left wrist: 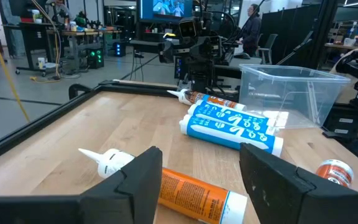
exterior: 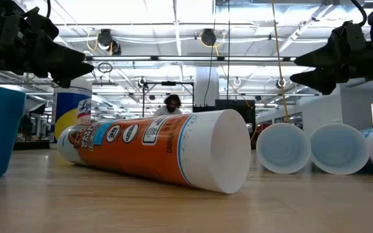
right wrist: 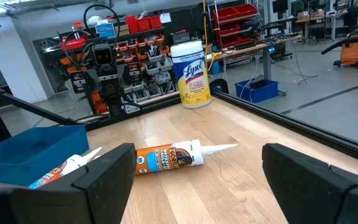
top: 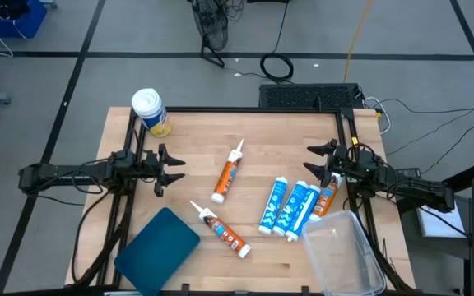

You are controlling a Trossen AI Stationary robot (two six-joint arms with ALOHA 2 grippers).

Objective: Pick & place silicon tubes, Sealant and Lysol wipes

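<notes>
The Lysol wipes canister [top: 149, 111], white-lidded with a yellow label, stands upright on its base at the table's far left corner [right wrist: 191, 73]. Two orange sealant tubes lie on their sides, one mid-table [top: 228, 174] and one nearer the front [top: 220, 230]. Three blue-and-white silicone tubes [top: 290, 210] lie side by side right of centre, with a third orange tube [top: 327, 196] beside them. My left gripper [top: 169, 168] hovers open at the left, level, pointing toward the centre. My right gripper [top: 313, 164] hovers open at the right, facing it. Neither touches anything.
A blue bin [top: 159, 251] sits at the near left. A clear plastic bin [top: 344, 253] sits at the near right, overhanging the edge. A black raised frame [top: 245, 109] runs along the table's far edge. Bare wood lies between the grippers, around the mid-table tube.
</notes>
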